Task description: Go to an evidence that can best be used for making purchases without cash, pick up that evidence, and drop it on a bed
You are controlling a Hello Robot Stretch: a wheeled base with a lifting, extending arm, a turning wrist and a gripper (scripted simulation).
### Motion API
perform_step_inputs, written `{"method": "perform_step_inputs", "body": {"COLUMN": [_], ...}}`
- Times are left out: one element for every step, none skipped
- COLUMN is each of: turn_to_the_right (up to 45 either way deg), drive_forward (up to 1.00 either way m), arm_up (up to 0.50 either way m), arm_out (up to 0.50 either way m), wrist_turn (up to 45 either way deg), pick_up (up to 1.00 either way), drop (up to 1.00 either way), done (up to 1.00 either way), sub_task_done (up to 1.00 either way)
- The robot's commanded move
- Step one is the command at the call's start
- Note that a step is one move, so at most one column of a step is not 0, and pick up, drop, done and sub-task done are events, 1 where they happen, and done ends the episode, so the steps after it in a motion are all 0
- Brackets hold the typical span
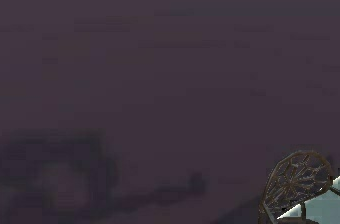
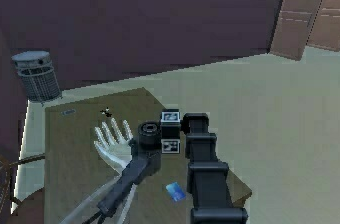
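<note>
A small flat blue thing (image 2: 175, 190), card-like in shape, lies on the brown table (image 2: 78, 135) near its front edge, just left of the dark arm bar. The arm reaches over the table. My gripper (image 2: 143, 146) sits left of the two white marked squares, above the table's middle. A white hand-shaped figure (image 2: 112, 146) stands right at the gripper's far end, so I cannot tell whether the gripper holds anything. My dark grey gripper reaches slanted across the white figure's lower part.
A grey wire bin (image 2: 36, 74) stands beyond the table's far left corner. A dark ornate chair (image 1: 298, 180) sits at the forward view's bottom right, before a dark wall. Pale open floor (image 2: 278, 110) spreads right of the table toward two brown doors (image 2: 316, 26).
</note>
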Motion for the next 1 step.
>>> {"method": "perform_step_inputs", "body": {"turn_to_the_right": [0.0], "drive_forward": [0.00], "arm_up": [0.00], "arm_out": [0.00], "wrist_turn": [45.0], "pick_up": [0.00], "drop": [0.00], "done": [0.00], "sub_task_done": [0.00]}}
